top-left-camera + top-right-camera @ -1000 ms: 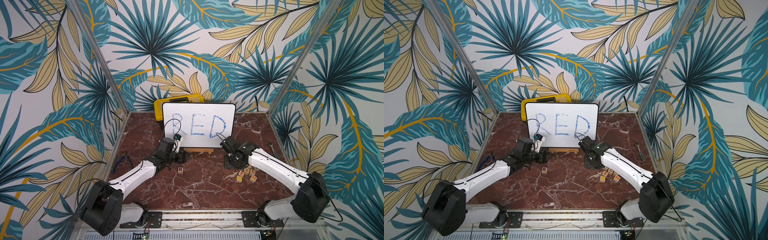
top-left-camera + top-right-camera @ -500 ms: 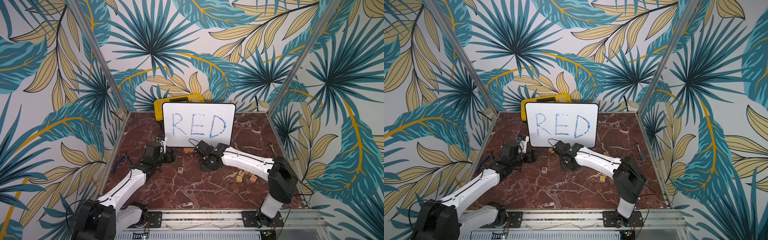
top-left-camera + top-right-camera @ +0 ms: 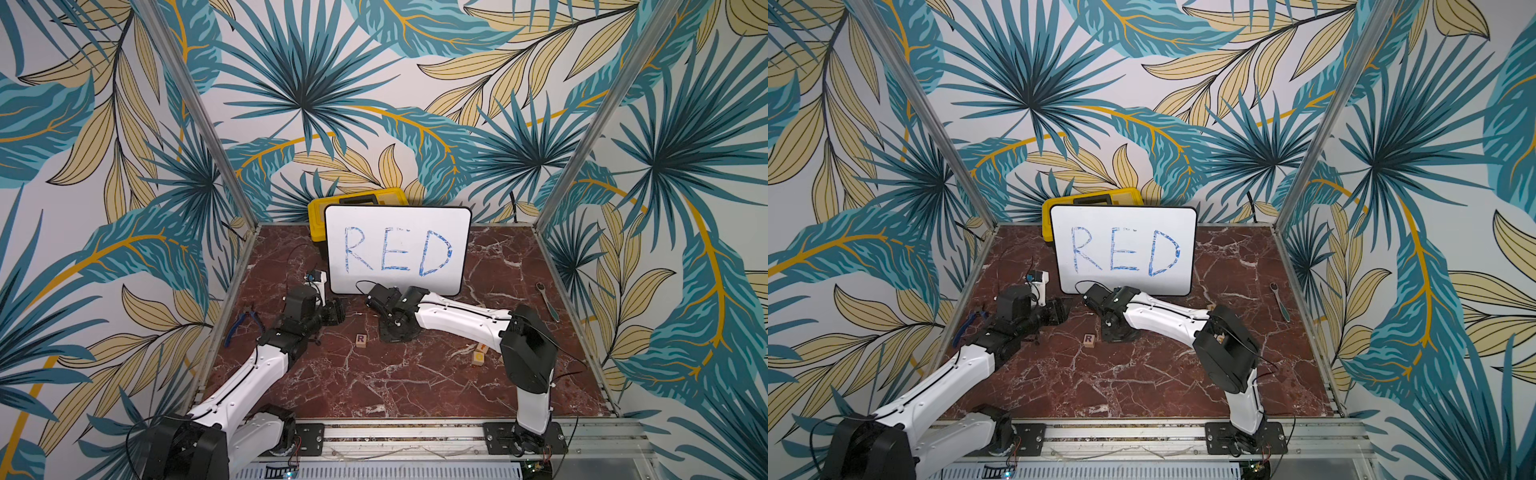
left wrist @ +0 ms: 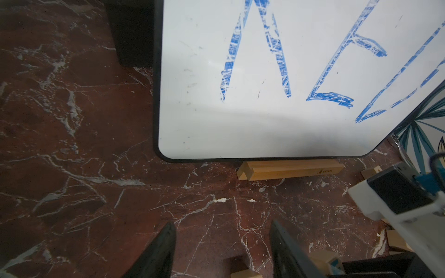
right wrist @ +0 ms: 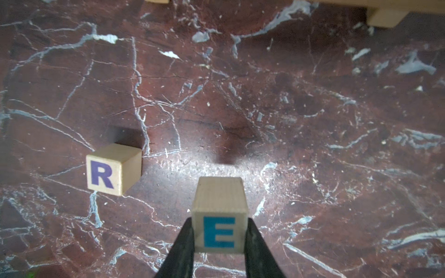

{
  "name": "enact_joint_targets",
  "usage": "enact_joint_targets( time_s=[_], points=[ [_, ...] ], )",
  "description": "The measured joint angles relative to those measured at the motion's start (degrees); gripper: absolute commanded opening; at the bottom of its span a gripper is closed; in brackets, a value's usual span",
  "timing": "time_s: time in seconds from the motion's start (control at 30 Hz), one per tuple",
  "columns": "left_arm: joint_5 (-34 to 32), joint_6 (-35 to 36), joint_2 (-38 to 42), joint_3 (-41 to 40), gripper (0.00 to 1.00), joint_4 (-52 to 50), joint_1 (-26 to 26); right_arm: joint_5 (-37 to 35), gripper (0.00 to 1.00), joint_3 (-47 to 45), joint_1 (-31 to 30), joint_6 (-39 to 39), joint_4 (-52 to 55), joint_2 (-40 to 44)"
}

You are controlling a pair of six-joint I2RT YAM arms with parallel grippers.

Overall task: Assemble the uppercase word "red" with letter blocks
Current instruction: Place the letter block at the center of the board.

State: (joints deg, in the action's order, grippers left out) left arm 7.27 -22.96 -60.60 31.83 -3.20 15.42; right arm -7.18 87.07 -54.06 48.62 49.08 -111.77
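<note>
The R block (image 3: 361,339) (image 3: 1088,340) lies on the marble table in front of the whiteboard, its dark letter facing up. My right gripper (image 5: 219,240) is shut on the E block (image 5: 220,216), a light-wood cube with a blue-green E. It holds the cube just above the table, a short gap to the right of the R block (image 5: 112,169). In both top views the right gripper (image 3: 395,328) (image 3: 1116,332) points down beside that block. My left gripper (image 4: 221,226) (image 3: 338,309) hovers left of the board, open with nothing between its fingers.
The whiteboard (image 3: 397,249) with RED handwritten stands on a wooden stand (image 4: 289,169) in front of a yellow box (image 3: 357,199). Loose letter blocks (image 3: 478,356) lie under the right arm. Blue pliers (image 3: 245,324) lie at the left edge, a ratchet wrench (image 3: 546,301) at the right.
The right gripper has swung left from beside the pile of blocks to a spot next to the R block. The left arm has drawn back to the left.
</note>
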Motion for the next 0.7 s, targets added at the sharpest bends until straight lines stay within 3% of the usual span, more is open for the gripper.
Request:
enact_joint_targets(
  time_s=[0.3, 0.7],
  points=[
    [-0.3, 0.0, -0.2, 0.0, 0.62, 0.0, -0.1, -1.4, 0.3, 1.6, -2.5, 5.9, 3.3, -1.6],
    [-1.2, -0.1, 0.3, -0.4, 0.62, 0.1, -0.1, -1.8, 0.29, 6.5, -2.6, 7.8, 3.9, -7.1]
  ],
)
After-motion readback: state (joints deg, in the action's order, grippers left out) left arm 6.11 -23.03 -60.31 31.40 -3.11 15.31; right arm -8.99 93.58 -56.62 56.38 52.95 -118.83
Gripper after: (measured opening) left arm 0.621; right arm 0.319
